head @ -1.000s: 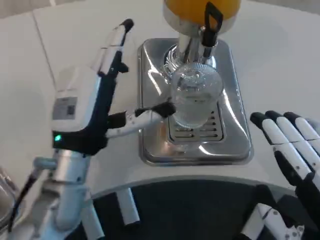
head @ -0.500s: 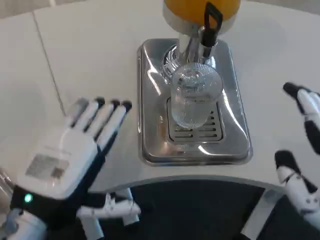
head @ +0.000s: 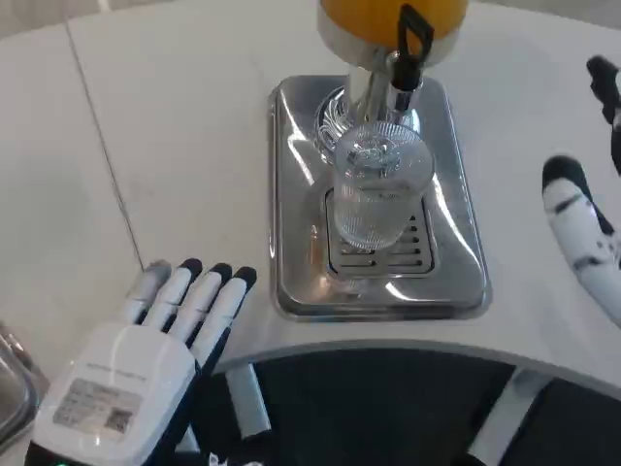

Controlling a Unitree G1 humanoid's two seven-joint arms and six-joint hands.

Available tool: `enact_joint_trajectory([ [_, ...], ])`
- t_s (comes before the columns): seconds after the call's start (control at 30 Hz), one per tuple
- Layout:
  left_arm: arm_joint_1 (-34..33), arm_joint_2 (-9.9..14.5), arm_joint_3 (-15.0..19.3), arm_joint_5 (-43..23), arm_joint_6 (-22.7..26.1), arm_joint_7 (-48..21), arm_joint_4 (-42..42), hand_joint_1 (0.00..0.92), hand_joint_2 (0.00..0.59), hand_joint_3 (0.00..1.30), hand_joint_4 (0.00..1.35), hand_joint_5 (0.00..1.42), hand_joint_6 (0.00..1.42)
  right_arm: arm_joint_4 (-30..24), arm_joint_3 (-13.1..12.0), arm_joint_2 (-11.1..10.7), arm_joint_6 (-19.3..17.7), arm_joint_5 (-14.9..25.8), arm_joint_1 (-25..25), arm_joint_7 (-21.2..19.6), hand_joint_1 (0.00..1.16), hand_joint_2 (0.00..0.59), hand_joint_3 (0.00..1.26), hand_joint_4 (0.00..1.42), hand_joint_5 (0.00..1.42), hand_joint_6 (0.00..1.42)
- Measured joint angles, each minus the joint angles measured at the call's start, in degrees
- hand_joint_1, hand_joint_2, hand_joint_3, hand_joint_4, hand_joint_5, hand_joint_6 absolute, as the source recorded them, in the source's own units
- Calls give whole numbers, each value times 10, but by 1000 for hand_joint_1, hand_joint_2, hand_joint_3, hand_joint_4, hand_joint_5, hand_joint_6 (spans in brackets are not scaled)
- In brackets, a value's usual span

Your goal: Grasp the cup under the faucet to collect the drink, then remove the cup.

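A clear ribbed cup (head: 376,192) stands upright on the chrome drip tray (head: 291,194), right under the faucet (head: 406,58) of a dispenser holding orange drink (head: 388,15). The cup looks empty. My left hand (head: 146,364) hovers over the near left edge of the table, back up, fingers stretched together toward the tray, holding nothing. My right hand (head: 587,209) is at the right edge of the picture, fingers apart, well clear of the cup and empty.
The white table (head: 175,126) curves around a dark gap in front of me. A metal object (head: 12,383) pokes in at the lower left edge. Bare tabletop lies left and right of the tray.
My left hand has let go of the cup, turned palm-down and drawn back to the near left. My right hand has risen and moved farther right. The cup has stayed put.
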Motion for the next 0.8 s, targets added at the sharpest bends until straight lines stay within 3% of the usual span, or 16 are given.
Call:
enact_joint_trajectory([
  [0.1, 2, -2, 1, -1, -2, 0, 0, 32, 93, 0, 0, 0, 0, 26, 1, 5, 23, 24, -52, -12, 177, 537, 0, 0, 0, 0],
  [0.33, 8, -13, 1, -3, -4, 0, 0, 29, 96, 0, 0, 0, 0, 66, 13, 5, 36, 57, -120, -38, 144, 527, 0, 0, 0, 0],
  [0.8, 19, -18, 11, -24, -9, 0, 0, 15, 101, 0, 0, 0, 9, 96, 76, 5, 32, 81, -155, -62, 131, 528, 0, 0, 0, 0],
])
